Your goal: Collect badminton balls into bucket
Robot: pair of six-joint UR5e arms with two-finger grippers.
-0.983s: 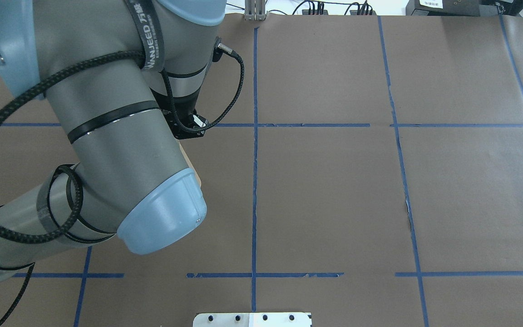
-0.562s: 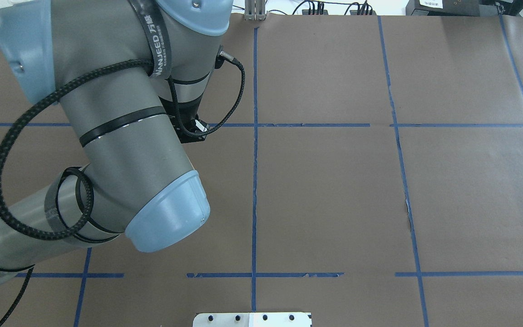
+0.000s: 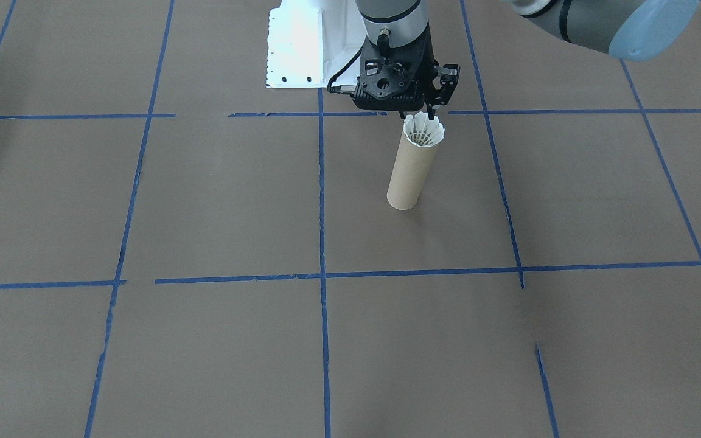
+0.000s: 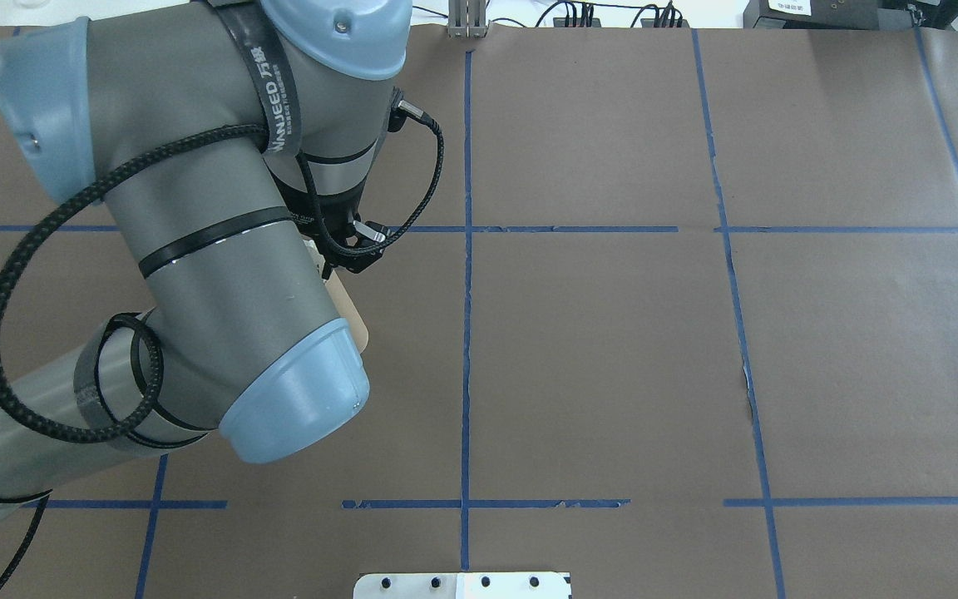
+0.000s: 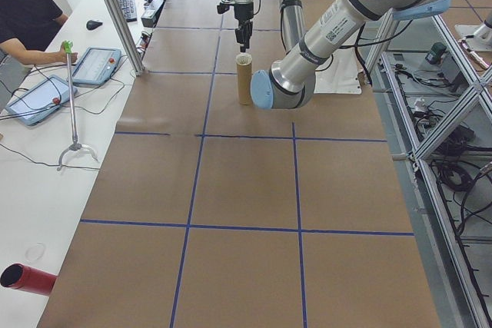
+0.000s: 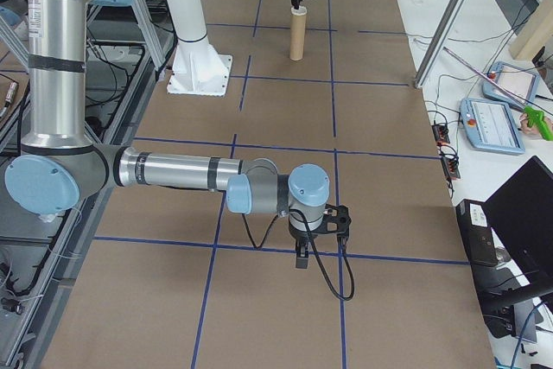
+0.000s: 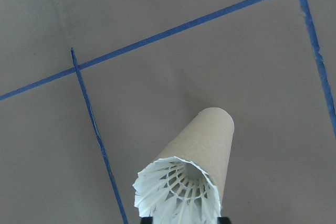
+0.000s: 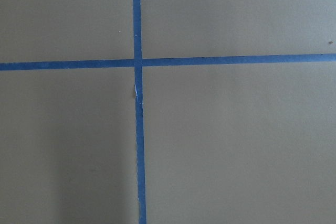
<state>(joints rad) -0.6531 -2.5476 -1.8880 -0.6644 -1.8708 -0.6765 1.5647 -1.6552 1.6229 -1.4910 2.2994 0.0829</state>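
Shuttlecock [image 3: 423, 132] sits feathers-up in the mouth of the upright cardboard tube [image 3: 409, 173], skirt poking above the rim. Left gripper [image 3: 421, 108] hangs right over it; cannot tell if the fingers pinch the feathers or stand apart. Best move: press straight down, no sideways nudge, since the narrow tube could tip. Table [image 3: 204, 201] is bare all round; white robot base [image 3: 296, 48] is close behind. Right gripper [image 6: 302, 258] is well apart, its state unclear.

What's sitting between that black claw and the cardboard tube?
The shuttlecock, feathers up in the tube mouth, just beneath the left gripper; front-facing view.
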